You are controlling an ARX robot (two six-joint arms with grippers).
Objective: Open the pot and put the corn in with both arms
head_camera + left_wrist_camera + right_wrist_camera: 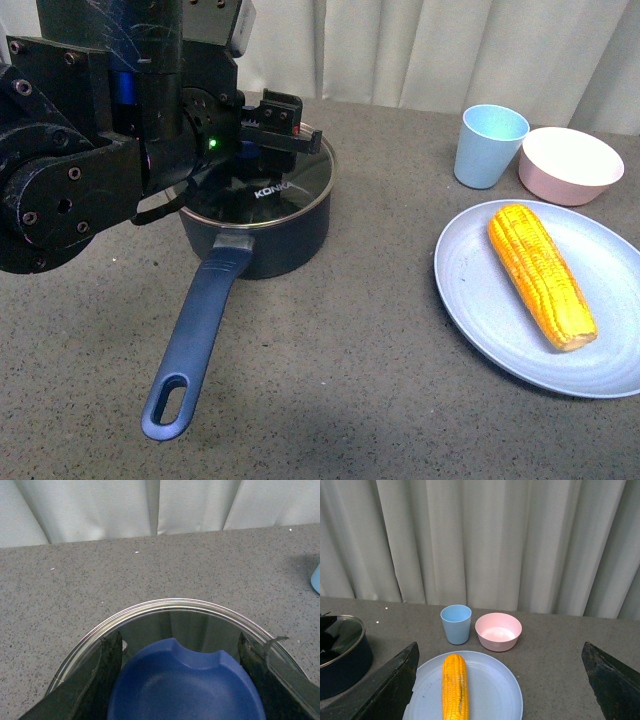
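The left claw (275, 120) hangs over the dark navy round saucepan (290, 245). Its fingers (111, 665) flank the blue knob (185, 690) of the round glass lid (300, 180), which sits on the pan; they squeeze the knob. The pan's long blue handle (200, 330) points back past this claw. The right claw (499, 647) is spread wide, holding nothing. Ahead of it, the yellow-orange corn cob (455, 685) lies on a pale blue round plate (495, 690). A light blue plastic cup (456, 624) and a pink bowl (498, 631) stand just beyond.
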